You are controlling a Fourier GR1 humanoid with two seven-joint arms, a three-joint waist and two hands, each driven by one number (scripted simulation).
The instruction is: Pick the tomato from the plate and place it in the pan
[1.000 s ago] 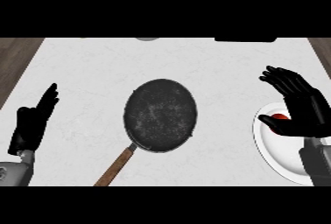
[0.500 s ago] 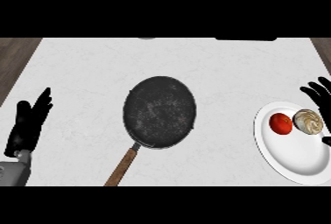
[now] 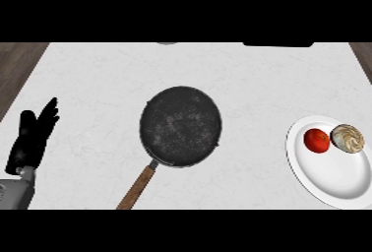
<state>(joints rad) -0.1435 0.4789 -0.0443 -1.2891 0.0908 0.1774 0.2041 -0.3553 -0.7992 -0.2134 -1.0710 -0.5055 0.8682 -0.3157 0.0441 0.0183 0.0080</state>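
At the lower left, your left hand (image 3: 30, 140) is resting open with fingers straight up, holding nothing. Your tomato (image 3: 317, 141), round and red, is sitting on the white plate (image 3: 327, 179) beside a tan swirled ball (image 3: 348, 138); the speckled black pan (image 3: 180, 126) is lying mid-counter, wooden handle toward you.

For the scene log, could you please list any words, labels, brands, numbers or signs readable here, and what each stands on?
None: no readable text shows anywhere.
The pan, its wooden handle, the plate, the tomato and the pale brown round item beside it bear no lettering.
The left hand and the counter are unmarked too.
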